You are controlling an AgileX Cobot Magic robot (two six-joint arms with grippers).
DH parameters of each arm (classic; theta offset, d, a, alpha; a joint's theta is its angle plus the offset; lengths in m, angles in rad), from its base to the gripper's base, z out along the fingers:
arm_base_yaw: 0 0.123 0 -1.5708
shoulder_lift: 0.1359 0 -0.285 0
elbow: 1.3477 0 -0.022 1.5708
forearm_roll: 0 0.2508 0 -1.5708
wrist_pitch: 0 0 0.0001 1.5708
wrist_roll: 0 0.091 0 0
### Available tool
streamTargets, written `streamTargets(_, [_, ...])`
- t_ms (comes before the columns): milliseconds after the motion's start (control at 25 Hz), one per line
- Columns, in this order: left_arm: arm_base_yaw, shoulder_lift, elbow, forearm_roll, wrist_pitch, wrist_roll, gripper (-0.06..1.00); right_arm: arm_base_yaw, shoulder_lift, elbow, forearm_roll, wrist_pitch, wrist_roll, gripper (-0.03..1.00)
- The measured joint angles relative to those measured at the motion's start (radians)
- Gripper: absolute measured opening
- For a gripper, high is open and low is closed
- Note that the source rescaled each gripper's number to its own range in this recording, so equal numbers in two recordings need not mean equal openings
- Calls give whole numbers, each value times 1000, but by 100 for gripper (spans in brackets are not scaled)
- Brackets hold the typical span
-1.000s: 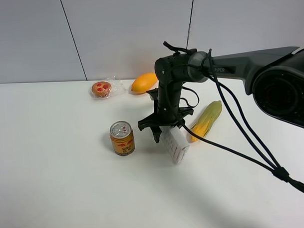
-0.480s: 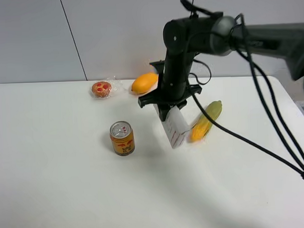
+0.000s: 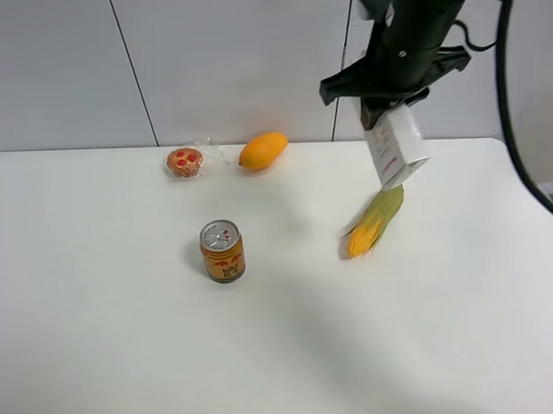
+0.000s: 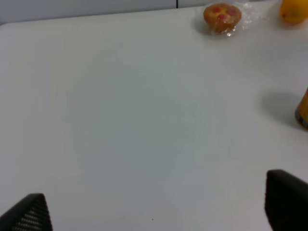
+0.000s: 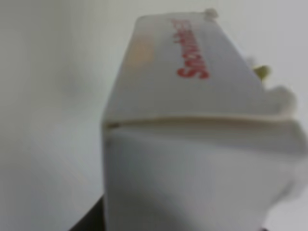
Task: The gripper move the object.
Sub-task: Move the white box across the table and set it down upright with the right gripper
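My right gripper [image 3: 388, 109] is shut on the white carton [image 3: 396, 146] and holds it high in the air at the back right, above the corn cob [image 3: 376, 220]. The carton hangs tilted below the black claw. In the right wrist view the carton [image 5: 192, 125] fills the frame, with red lettering near one end. My left gripper [image 4: 154, 207] is open over bare table at the left; only its two black fingertips [image 4: 29, 214] show.
An orange-gold drink can [image 3: 223, 251] stands mid-table. A wrapped muffin [image 3: 185, 161] and an orange mango [image 3: 262, 150] lie at the back. The muffin [image 4: 222, 15] also shows in the left wrist view. The white table [image 3: 99, 340] ends at a grey wall.
My right gripper has lifted the carton off the table and carried it up and to the right, from beside the can to above the corn cob. Nothing else moved.
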Motion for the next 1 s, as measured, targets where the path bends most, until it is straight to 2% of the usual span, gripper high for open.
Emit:
streamTargets(160, [0,0,0,0,0,0,100,-121,-22,0,-7,0,-14,0])
streamTargets(480, [0,0,0,0,0,0,100,-329,-22,0,-14,0,-149,0])
streamTargets(720, [0,0,0,0,0,0,100,-524,24,1,-19,2,-205,0])
streamTargets(840, [0,0,0,0,0,0,100,-556,86,1,-23,2,-241,0])
streamTargets(1000, [0,0,0,0,0,0,100,-555,176,1,-1,1,-295,0])
